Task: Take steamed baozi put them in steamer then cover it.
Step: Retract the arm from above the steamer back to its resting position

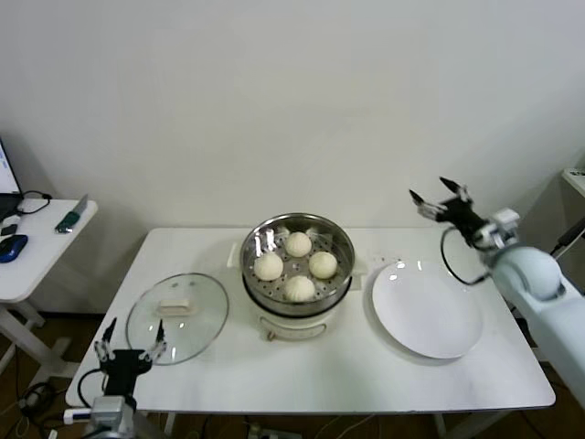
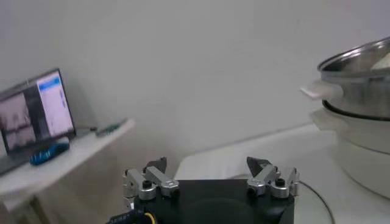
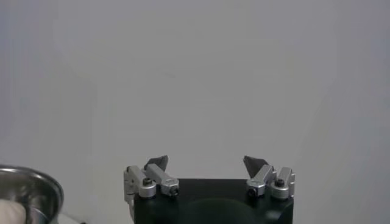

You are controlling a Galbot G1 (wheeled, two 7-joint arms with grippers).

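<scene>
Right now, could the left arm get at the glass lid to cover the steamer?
Probably yes. The left gripper is open at the near edge of the lid, which lies flat on the table with nothing on it.

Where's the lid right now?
In the head view the lid lies flat on the table, on the robot's left of the steamer, with the open left hand by its near edge.

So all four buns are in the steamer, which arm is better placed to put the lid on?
The left. Its tool hovers open at the near edge of the glass lid, which lies left of the steamer. The right tool is raised beyond the white plate, far from the lid.
</scene>
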